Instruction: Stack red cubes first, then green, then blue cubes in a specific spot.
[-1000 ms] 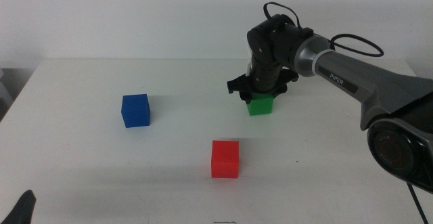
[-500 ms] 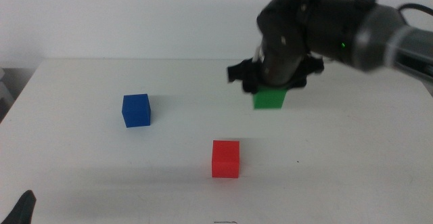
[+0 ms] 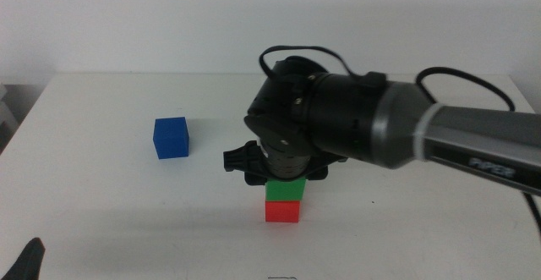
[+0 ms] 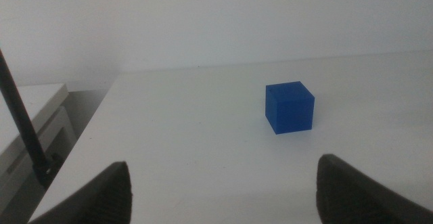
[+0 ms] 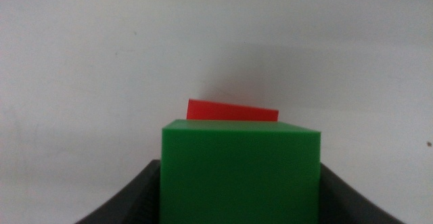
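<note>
Carried across the desk from its starting place, the green cube is now held over the red cube, where a second ago it was still back near the rear of the desk. In the middle view, the right gripper hangs directly above the pair, its bulky wrist hiding the green cube's top; whether green's full weight is down on red cannot be told. The blue cube stands alone, well apart to the left. The left gripper waits at the bottom-left corner.

From the left wrist, the left gripper has its jaws spread wide with nothing between them, and the blue cube lies ahead on bare desk.

From the right wrist, the right gripper clamps the green cube between its jaws, and a sliver of the red cube shows just beyond it. The second layer looks nearly placed; any last lowering and the release, then blue, remain.
</note>
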Robot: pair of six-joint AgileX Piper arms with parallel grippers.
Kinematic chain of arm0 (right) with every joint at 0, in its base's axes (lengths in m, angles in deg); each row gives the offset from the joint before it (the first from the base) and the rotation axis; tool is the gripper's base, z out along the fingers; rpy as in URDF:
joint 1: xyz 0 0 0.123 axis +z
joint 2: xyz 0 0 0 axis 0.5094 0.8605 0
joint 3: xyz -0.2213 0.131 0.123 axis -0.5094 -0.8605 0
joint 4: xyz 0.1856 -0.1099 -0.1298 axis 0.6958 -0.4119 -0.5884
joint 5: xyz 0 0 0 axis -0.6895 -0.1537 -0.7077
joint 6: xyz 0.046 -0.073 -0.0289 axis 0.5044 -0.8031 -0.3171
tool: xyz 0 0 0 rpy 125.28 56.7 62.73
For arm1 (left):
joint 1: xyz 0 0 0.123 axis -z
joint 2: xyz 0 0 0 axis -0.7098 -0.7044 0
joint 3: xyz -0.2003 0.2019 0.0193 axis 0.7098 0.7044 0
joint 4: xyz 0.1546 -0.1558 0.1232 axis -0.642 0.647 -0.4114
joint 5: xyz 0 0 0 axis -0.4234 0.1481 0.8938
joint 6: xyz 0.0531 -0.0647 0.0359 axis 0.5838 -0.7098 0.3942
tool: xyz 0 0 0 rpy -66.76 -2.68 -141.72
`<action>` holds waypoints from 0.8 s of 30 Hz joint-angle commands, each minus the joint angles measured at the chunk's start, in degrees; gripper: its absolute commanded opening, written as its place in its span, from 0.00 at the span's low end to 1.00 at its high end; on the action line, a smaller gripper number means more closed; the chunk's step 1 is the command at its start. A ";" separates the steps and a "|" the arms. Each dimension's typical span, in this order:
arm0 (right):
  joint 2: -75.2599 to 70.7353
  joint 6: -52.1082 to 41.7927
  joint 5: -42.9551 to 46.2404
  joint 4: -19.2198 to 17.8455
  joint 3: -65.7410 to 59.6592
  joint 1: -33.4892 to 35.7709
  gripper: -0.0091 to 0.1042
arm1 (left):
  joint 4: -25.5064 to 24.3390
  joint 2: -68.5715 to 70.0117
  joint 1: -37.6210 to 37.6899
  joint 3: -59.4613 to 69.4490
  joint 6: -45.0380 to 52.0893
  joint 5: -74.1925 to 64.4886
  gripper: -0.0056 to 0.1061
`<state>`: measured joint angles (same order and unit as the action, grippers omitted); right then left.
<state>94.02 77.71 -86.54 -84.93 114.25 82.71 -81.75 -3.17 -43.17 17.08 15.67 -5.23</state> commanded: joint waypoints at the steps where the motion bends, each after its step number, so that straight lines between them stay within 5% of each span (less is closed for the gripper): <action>1: -1.86 0.73 0.48 -1.81 3.24 -0.15 0.07 | 0.44 1.17 0.11 -0.18 -0.64 4.64 0.89; 24: 0.09 2.08 -0.34 -3.99 4.63 -0.52 0.07 | 0.44 1.17 0.11 -0.18 -0.64 4.64 0.89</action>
<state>97.25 79.62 -87.27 -86.41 116.85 82.61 -81.75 -3.17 -43.17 17.08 15.67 -5.23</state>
